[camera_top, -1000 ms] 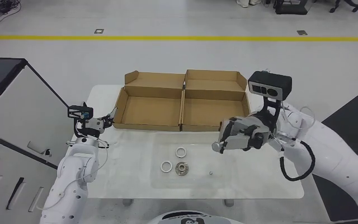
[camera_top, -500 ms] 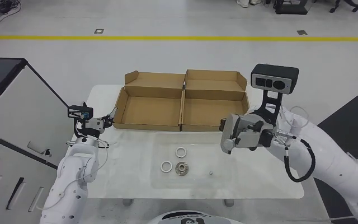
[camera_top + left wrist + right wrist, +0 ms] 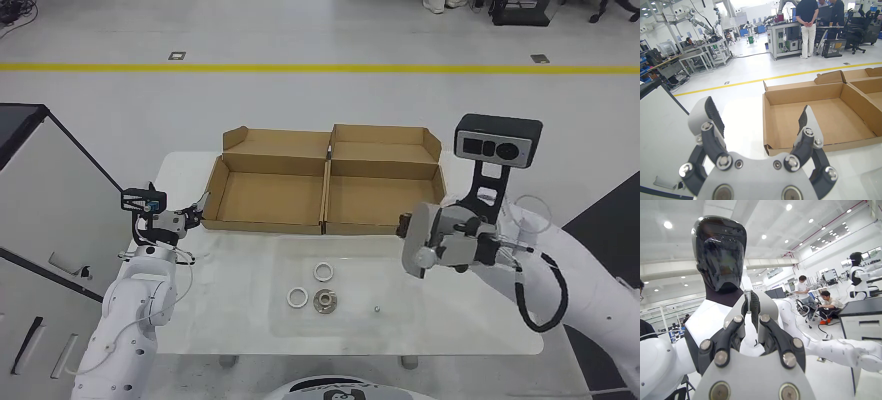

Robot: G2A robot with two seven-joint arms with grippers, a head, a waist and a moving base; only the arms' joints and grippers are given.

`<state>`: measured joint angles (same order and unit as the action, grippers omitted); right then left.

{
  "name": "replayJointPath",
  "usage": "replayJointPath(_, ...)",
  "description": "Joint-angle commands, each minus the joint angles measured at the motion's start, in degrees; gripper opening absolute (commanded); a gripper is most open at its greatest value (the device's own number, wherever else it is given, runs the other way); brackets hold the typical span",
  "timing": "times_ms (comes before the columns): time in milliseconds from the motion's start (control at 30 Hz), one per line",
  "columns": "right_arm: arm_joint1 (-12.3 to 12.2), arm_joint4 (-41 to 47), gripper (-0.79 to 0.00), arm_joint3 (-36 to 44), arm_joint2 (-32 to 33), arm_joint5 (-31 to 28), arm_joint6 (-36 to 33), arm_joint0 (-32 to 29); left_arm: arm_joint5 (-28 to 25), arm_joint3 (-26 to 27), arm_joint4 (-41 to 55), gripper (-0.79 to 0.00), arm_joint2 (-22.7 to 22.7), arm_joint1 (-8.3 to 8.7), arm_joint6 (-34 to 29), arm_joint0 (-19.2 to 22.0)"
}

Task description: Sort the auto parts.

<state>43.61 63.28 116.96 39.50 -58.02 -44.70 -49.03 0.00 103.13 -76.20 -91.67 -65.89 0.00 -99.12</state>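
- Along the far edge of the surface, two open cardboard boxes are sitting side by side, the left box and the right box, their flaps folded back. They are probably serving as bins for the sorted parts.
- Nearer the front edge, the unsorted parts are lying close together: one white ring, a second ring, a flanged hub just beside that ring, and a tiny piece a little apart, too small to identify.
- Over the right half of the surface, just in front of the right box, the right gripper is clamping a threaded bolt lengthwise between its pads. Its fingers are pointing up and away from the surface. Gripping along the thread is likely stopping the bolt from swivelling or slipping out.
- Beside the left box's outer wall, at the left edge, the left gripper is hanging with its fingers spread wide and nothing between them, seemingly parked out of the way.
- Judging by this, the bolt is heading for a box, and the wrist will need turning downward before letting go.
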Motion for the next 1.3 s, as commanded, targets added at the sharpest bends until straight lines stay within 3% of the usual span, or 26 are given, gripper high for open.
replayJointPath(0,0.7,3.0,-0.785,0.8,1.1,0.0,-0.6,-1.4,0.0,0.0,0.0,0.000,0.0,0.00,0.0,0.0)
replayJointPath(167,2.5,5.9,-0.785,2.0,4.4,0.0,-1.6,-4.6,0.0,0.0,0.0,0.000,0.0,0.00,0.0,0.0)
replayJointPath(433,4.8,3.7,-0.785,2.2,6.8,0.7,-2.3,-7.2,0.0,0.0,0.0,0.000,0.0,0.00,0.0,0.0)
replayJointPath(733,5.7,-2.2,-0.785,-1.9,9.7,6.5,-7.3,-8.1,0.0,0.0,0.0,0.000,0.0,0.00,0.0,0.0)
replayJointPath(933,6.2,-5.4,-0.785,-1.6,11.6,9.9,-6.9,-9.2,0.0,0.0,0.0,0.000,0.0,0.00,0.0,0.0)
replayJointPath(1267,8.1,2.5,-0.785,0.8,11.4,6.4,-7.1,-12.4,0.0,0.0,0.0,0.000,0.0,0.00,0.0,0.0)
